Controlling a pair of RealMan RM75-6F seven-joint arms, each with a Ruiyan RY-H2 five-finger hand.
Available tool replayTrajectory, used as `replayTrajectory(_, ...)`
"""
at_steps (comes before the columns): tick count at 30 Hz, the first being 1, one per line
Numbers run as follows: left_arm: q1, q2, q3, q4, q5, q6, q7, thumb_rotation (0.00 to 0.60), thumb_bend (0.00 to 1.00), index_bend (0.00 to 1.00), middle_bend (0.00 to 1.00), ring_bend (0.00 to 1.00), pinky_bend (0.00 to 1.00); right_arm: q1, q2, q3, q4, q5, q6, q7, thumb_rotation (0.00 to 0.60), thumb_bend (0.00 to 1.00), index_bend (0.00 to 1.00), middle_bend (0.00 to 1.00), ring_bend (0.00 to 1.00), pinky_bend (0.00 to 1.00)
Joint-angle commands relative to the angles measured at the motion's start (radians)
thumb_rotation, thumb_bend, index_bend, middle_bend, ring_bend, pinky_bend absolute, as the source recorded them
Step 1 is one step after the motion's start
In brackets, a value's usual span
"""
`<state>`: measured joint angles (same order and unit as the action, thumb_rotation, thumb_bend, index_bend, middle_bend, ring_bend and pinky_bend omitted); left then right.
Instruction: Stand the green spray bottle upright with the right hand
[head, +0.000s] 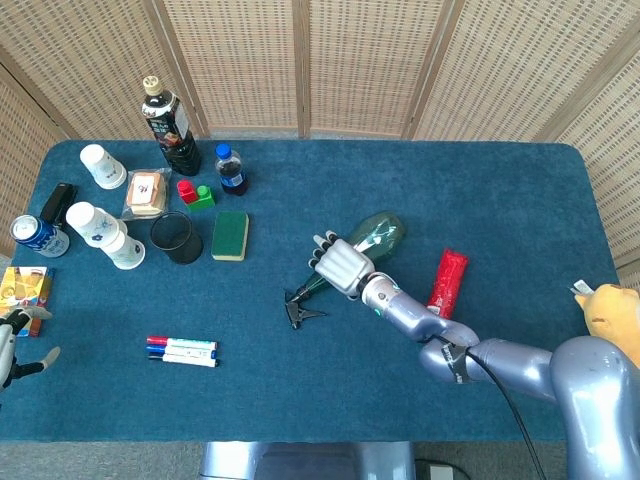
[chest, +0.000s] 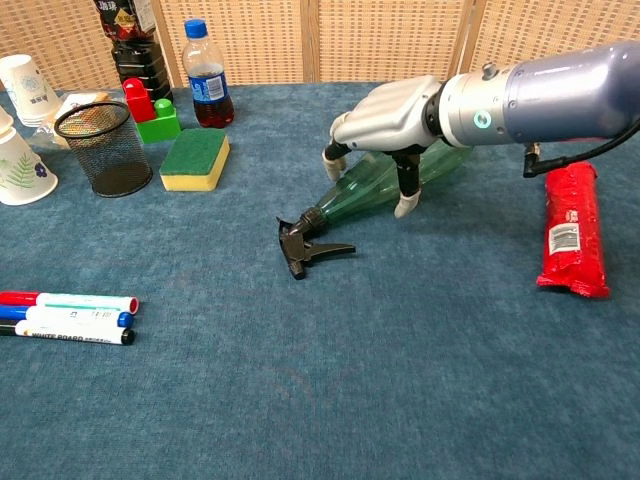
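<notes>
Markers (chest: 65, 318) lie nearest on the table (chest: 400, 380). Mid-table, the spray bottle (chest: 365, 190) lies on its side, black trigger toward the camera. Right hand (chest: 385, 115) arches over its body, fingers spread and curled down either side, grip not closed. Left hand (head: 8, 345) at table edge, open and empty

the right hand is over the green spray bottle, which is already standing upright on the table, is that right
Not quite. The right hand is over the green spray bottle, but the bottle lies on its side on the table, trigger head toward the markers. The chest view shows it.
</notes>
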<state>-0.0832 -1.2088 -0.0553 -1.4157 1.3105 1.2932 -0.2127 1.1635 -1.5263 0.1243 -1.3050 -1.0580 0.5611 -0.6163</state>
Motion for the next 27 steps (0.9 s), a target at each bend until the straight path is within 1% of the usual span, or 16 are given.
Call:
replayTrajectory(1, 0.001, -0.002, 0.001, 0.005, 0.000, -0.001, -0.004, 0.600, 0.31, 0.34, 0.30, 0.26, 0.26, 0.006, -0.012, -0.015, 0.008, 0.019, 0.017, -0.022, 0.600, 0.09, 0.31, 0.30, 0.12, 0.21)
replayTrajectory(2, 0.002, -0.002, 0.001, 0.007, 0.001, -0.001, -0.005, 0.600, 0.31, 0.34, 0.30, 0.26, 0.26, 0.007, -0.014, -0.019, 0.010, 0.022, 0.022, -0.029, 0.600, 0.09, 0.32, 0.32, 0.14, 0.23)
replayTrajectory(7, 0.004, -0.003, 0.001, 0.011, 0.005, 0.001, -0.016, 0.600, 0.31, 0.34, 0.30, 0.26, 0.26, 0.006, -0.033, -0.032, 0.013, 0.027, 0.060, -0.050, 0.600, 0.13, 0.46, 0.42, 0.25, 0.40)
replayTrajectory(10, 0.005, -0.004, 0.002, 0.015, 0.008, 0.001, -0.023, 0.600, 0.31, 0.34, 0.30, 0.26, 0.26, 0.003, -0.044, -0.036, 0.012, 0.018, 0.083, -0.052, 0.600, 0.15, 0.52, 0.46, 0.31, 0.48)
replayTrajectory(13, 0.008, -0.005, 0.003, 0.018, 0.012, 0.003, -0.030, 0.600, 0.31, 0.34, 0.30, 0.26, 0.26, -0.002, -0.054, -0.037, 0.010, 0.010, 0.106, -0.051, 0.600, 0.17, 0.54, 0.48, 0.33, 0.51)
replayTrajectory(17, 0.010, -0.008, 0.004, 0.025, 0.014, 0.003, -0.037, 0.600, 0.31, 0.34, 0.30, 0.26, 0.26, -0.010, -0.057, -0.036, 0.003, 0.014, 0.118, -0.037, 0.600, 0.18, 0.55, 0.49, 0.34, 0.51)
replayTrajectory(19, 0.011, -0.010, 0.005, 0.029, 0.015, 0.003, -0.040, 0.600, 0.31, 0.34, 0.30, 0.26, 0.23, -0.014, -0.051, -0.030, -0.007, 0.013, 0.125, -0.023, 0.600, 0.18, 0.56, 0.50, 0.35, 0.51)
replayTrajectory(23, 0.011, -0.014, 0.004, 0.034, 0.018, 0.005, -0.044, 0.600, 0.31, 0.34, 0.30, 0.26, 0.31, -0.026, -0.033, -0.006, -0.039, 0.005, 0.143, 0.031, 0.600, 0.18, 0.57, 0.50, 0.36, 0.51)
replayTrajectory(24, 0.011, -0.014, 0.004, 0.035, 0.019, 0.006, -0.045, 0.600, 0.31, 0.34, 0.30, 0.26, 0.31, -0.030, -0.028, 0.003, -0.047, 0.003, 0.148, 0.051, 0.600, 0.18, 0.57, 0.50, 0.36, 0.51)
replayTrajectory(27, 0.011, -0.017, 0.003, 0.038, 0.022, 0.008, -0.047, 0.600, 0.31, 0.34, 0.30, 0.27, 0.35, -0.048, -0.003, 0.047, -0.081, -0.004, 0.162, 0.152, 0.600, 0.19, 0.57, 0.50, 0.36, 0.51)
